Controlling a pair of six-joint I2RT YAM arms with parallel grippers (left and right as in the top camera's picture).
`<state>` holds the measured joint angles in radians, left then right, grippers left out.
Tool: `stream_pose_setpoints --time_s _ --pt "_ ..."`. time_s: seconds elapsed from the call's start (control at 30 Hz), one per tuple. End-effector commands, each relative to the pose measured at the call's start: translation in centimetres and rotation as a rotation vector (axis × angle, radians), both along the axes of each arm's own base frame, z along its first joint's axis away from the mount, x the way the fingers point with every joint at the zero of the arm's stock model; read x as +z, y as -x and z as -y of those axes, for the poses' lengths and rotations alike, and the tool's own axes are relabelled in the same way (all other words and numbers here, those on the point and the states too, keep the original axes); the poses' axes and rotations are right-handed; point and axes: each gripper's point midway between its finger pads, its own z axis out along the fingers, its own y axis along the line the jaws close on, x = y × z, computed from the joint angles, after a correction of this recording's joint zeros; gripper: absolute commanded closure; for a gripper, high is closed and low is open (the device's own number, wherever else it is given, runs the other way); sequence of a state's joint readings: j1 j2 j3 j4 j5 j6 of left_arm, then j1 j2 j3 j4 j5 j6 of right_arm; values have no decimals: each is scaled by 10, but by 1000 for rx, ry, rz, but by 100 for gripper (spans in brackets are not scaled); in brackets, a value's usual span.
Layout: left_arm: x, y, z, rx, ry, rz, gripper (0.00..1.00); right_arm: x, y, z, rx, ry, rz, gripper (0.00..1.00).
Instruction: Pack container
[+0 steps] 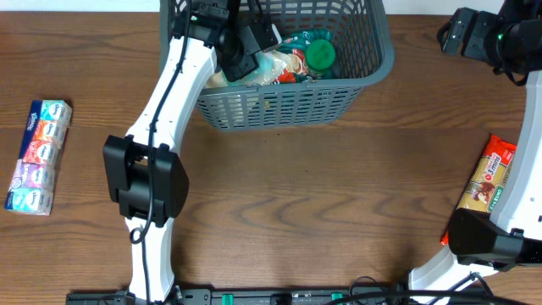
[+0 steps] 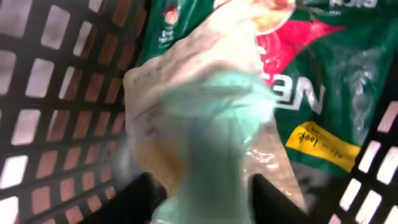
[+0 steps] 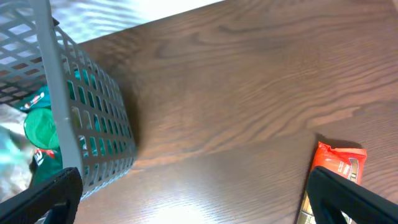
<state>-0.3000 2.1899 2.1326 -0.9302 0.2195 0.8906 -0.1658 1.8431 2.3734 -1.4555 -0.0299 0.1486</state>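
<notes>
The grey slotted container (image 1: 288, 106) stands at the back middle of the table and holds a green packet (image 2: 323, 81) and a green-lidded item (image 1: 320, 55). My left gripper (image 1: 254, 47) reaches down inside it. In the left wrist view its fingers (image 2: 208, 186) release a blurred clear and pale teal packet (image 2: 211, 118) close to the container's left wall (image 2: 37, 124). My right gripper (image 1: 453, 34) is open and empty, up at the back right. Its wrist view (image 3: 193, 186) looks down on bare wood, with the container (image 3: 93, 118) to its left.
A red and yellow pasta packet (image 1: 487, 182) lies at the right edge, also seen in the right wrist view (image 3: 336, 165). A multipack of tissues (image 1: 38, 157) lies at the far left. My left arm stretches from the front to the container.
</notes>
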Motion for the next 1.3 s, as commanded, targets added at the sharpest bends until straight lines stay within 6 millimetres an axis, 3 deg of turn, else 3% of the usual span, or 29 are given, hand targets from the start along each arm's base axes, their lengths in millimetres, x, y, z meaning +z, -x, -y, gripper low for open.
stream_pose_setpoints --time_s 0.0,0.13,0.23,0.33,0.43,0.57,0.7,0.77,0.83,1.0,1.13,1.27 --pt "11 0 2 9 27 12 1 -5 -2 -5 19 -1 -14 1" --pt "41 2 -3 50 43 66 1 -4 -4 -4 18 1 -4 1" --pt "82 6 -15 143 55 139 1 4 -13 -2 15 11 43 1" --pt "134 15 -43 348 94 228 1 20 -24 3 -22 19 122 1" --pt "174 34 -80 567 175 260 2 41 -20 23 -175 24 184 1" --pt "200 74 -133 809 266 214 1 67 15 56 -374 9 225 1" --pt "209 115 -196 1100 340 158 1 73 71 88 -512 3 172 1" --pt "209 130 -223 1220 360 140 1 66 103 102 -580 2 104 1" --pt "208 141 -243 1297 372 124 2 63 117 110 -556 11 75 1" --pt "199 148 -269 1365 471 48 1 40 158 120 -644 -26 -15 1" --pt "188 154 -287 1430 475 19 1 -14 194 114 -693 -69 -199 1" --pt "179 153 -289 1430 460 4 1 -75 204 114 -665 -92 -344 1"
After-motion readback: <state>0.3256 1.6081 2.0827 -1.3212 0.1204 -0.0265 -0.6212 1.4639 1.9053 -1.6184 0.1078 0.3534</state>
